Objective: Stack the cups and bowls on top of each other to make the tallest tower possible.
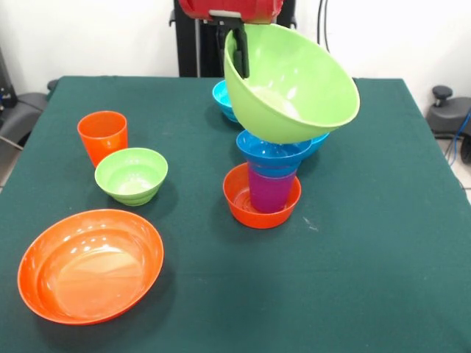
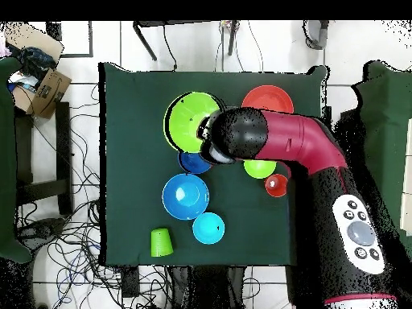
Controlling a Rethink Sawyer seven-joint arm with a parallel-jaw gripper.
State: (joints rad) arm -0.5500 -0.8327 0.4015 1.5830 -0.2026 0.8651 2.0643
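Observation:
My gripper (image 1: 240, 50) is shut on the rim of a large lime green bowl (image 1: 294, 81) and holds it tilted, near the top of the tower; I cannot tell if they touch. The tower is a small orange bowl (image 1: 243, 206), a purple cup (image 1: 271, 191) standing in it, and a dark blue bowl (image 1: 272, 153) on the cup. In the overhead view the arm (image 2: 273, 141) hides the gripper; the green bowl (image 2: 189, 121) and the dark blue bowl (image 2: 193, 163) show.
An orange cup (image 1: 103, 136), a small lime green bowl (image 1: 131, 175) and a large orange bowl (image 1: 90, 265) stand at the front left. A light blue bowl (image 1: 219, 95) and a larger blue bowl (image 2: 185, 196) sit behind the tower. A lime green cup (image 2: 161, 241) shows only overhead.

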